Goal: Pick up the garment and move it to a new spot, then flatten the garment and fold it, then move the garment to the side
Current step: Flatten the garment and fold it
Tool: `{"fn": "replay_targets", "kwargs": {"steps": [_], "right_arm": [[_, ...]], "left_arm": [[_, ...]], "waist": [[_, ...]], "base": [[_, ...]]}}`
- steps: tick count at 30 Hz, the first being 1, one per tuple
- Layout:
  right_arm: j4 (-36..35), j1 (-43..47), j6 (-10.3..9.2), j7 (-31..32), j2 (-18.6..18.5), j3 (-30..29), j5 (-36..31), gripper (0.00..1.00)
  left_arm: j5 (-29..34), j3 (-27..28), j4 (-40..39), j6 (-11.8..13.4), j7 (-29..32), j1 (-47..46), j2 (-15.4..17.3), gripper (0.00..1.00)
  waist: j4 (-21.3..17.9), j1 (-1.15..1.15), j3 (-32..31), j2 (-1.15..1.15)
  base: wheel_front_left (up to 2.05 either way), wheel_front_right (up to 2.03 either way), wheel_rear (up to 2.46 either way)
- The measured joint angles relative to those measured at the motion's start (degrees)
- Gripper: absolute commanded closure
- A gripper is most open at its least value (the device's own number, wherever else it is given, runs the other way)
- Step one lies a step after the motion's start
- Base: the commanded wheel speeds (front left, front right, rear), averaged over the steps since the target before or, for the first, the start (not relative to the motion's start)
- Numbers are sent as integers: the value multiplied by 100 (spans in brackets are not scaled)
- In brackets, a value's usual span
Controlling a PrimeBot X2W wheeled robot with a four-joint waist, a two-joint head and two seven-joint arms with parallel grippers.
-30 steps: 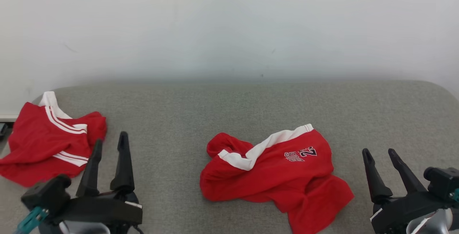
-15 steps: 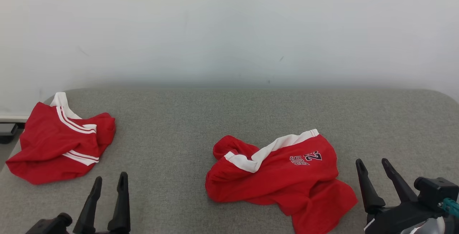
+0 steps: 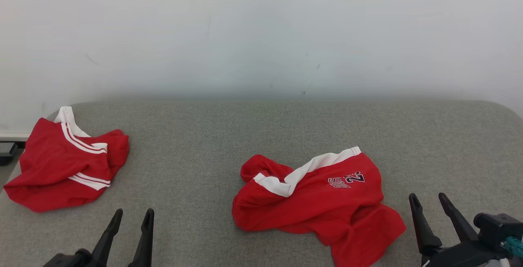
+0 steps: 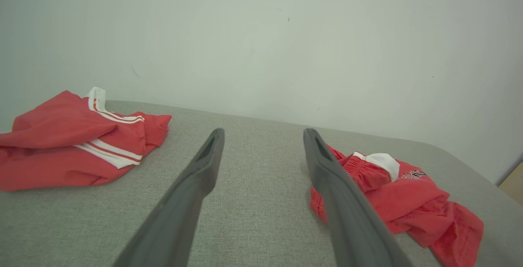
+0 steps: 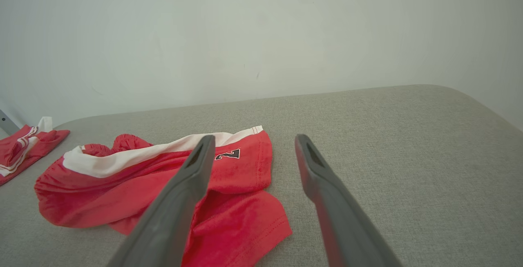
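1. Your left gripper (image 3: 134, 214) hovers low at the near edge, its two long dark fingers parted and holding nothing. Your right gripper (image 3: 427, 197) sits at the near right, also spread and empty.
2. Between the two grippers, nearer the right one, lies the crumpled red knit garment with a white band and a dark printed number (image 3: 322, 201). Neither gripper touches it.
3. Judged from how it lies, the task has barely begun. The garment is not yet lifted to a new spot, and the flattening, folding and moving aside are all still ahead of you.
4. The cloth looks thin and soft. It is bunched into rounded folds, with the white band twisted across the top and a loose flap trailing toward the near edge. Expect it to sag and drape when it is picked up.
5. Well apart, at the far left edge, a second red garment with thin white stripes (image 3: 61, 164) sits in a heap. The central piece seems to be the one in play, though that cannot be told for certain.
6. Both garments rest on a grey, coarse-woven padded surface with rounded corners (image 3: 204, 148), set against a plain white wall (image 3: 261, 34).
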Motion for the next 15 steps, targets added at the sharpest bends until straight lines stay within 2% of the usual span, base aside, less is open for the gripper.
{"fn": "replay_targets", "kwargs": {"steps": [10, 15], "right_arm": [[-23, -13, 0, 51, 0, 62, 0, 0], [-33, -16, 0, 118, 0, 65, -5, 0]], "left_arm": [[-75, 38, 10, -1, -8, -2, -64, 0], [-98, -70, -7, 3, 187, -77, -92, 0]], "waist": [[-2, 0, 33, 0], [15, 0, 68, 0]], "base": [[0, 0, 0], [0, 0, 0]]}}
